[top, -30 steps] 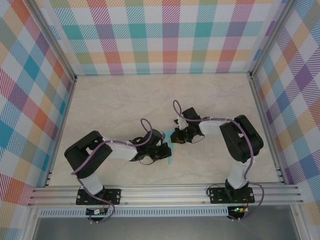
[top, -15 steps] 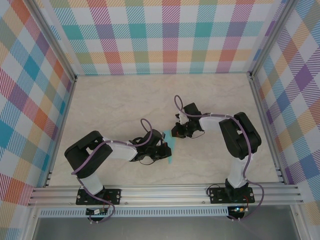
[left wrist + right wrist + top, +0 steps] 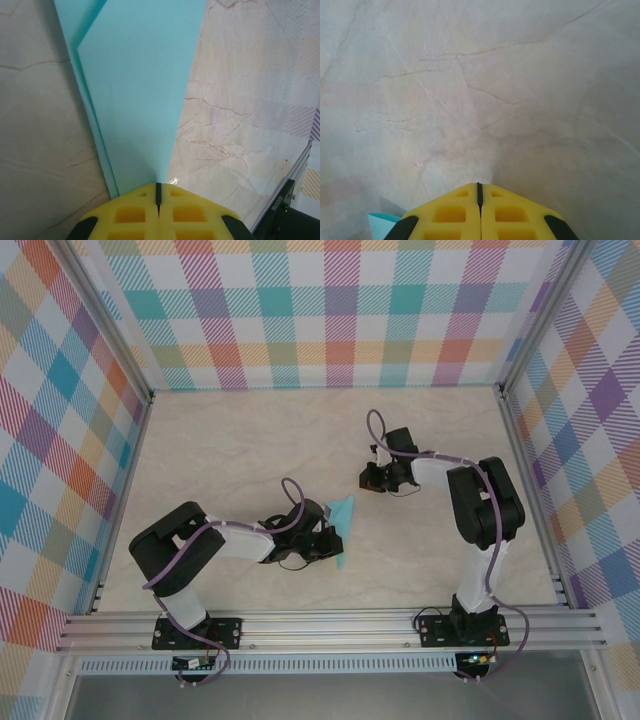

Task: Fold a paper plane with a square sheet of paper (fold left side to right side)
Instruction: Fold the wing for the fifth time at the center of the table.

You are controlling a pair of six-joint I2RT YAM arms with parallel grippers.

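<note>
Though folded, one paper sheet [image 3: 142,95].

You see the left gripper [image 3: 158,187] with its yellow jaws pressed together; the folded teal sheet of paper [image 3: 142,90] tapers to meet them; marbled table [image 3: 245,110] lies beneath.

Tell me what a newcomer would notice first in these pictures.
A folded teal paper sheet, tapering to a point, lies mid-table on the pale marbled tabletop. The left gripper is shut at its narrow tip; the right gripper, also shut, stands apart. Bright plaid walls surround it.
</note>
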